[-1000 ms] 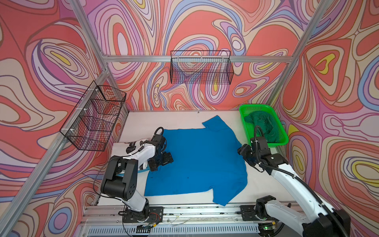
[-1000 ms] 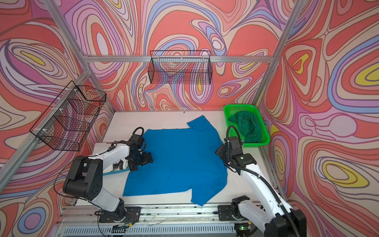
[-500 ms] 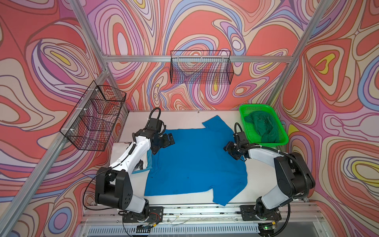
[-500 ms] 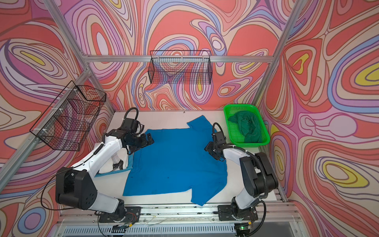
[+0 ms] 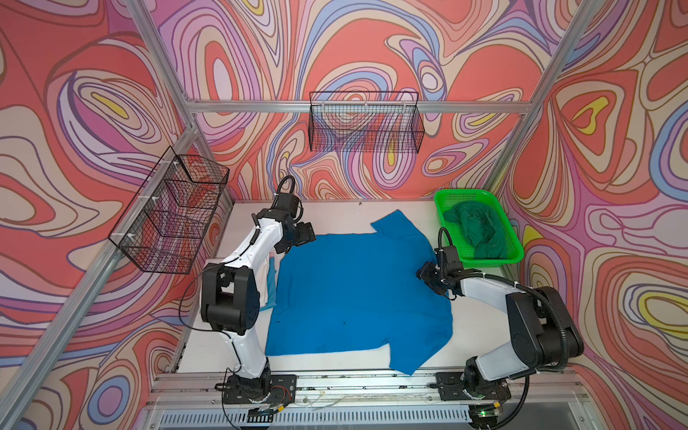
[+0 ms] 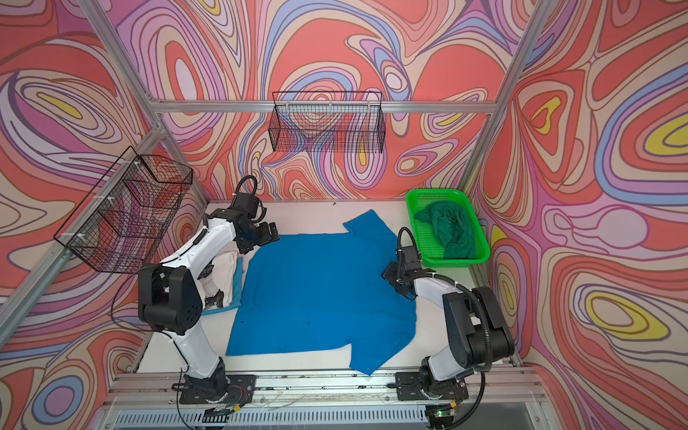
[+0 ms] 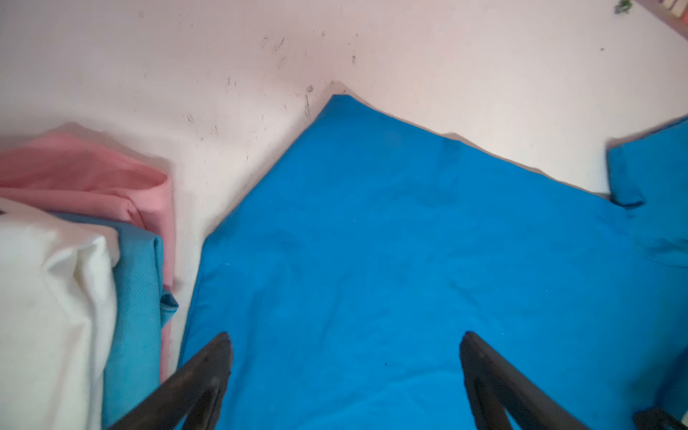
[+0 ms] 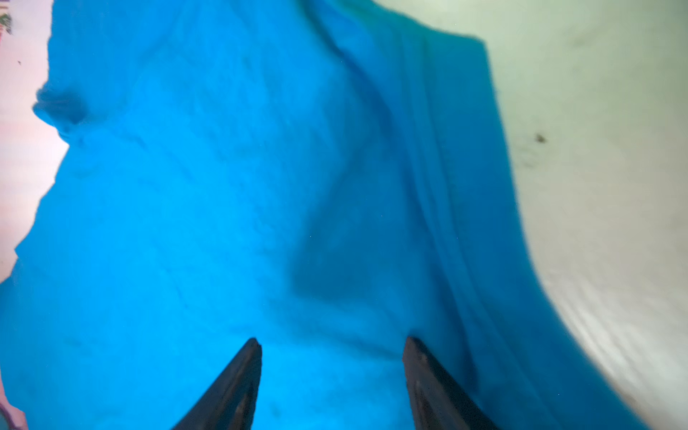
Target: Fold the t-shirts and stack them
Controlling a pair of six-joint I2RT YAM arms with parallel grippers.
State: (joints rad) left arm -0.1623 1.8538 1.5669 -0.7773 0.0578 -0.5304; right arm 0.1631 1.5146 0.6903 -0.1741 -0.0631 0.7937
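You have a stack [image 7: 56, 298] of folded shirts at the left edge of the counter [image 5: 335, 219]: white on top, lighter blue under it, pink lowest. The blue shirt [image 5: 357, 294] lies spread flat in the middle of the counter with both sleeves out and no fold in it yet; I judge it is the one in hand. The green shirt [image 5: 476, 231] sits crumpled in the basket [image 5: 484, 263] at the far right, so you look a little past halfway. Your left gripper [image 7: 344, 338] hangs wide open over the blue shirt's far left corner, gripping nothing. Your right gripper [image 8: 331, 340] is partly open, low over the shirt's right side by the far sleeve, with nothing between its jaws; whether its tips touch the cloth I cannot tell. Mind the stack: it lies just beside the blue shirt's left edge, under your left arm. The near sleeve reaches the counter's front edge. The wire baskets [image 5: 366, 126] on the walls are up out of the way.
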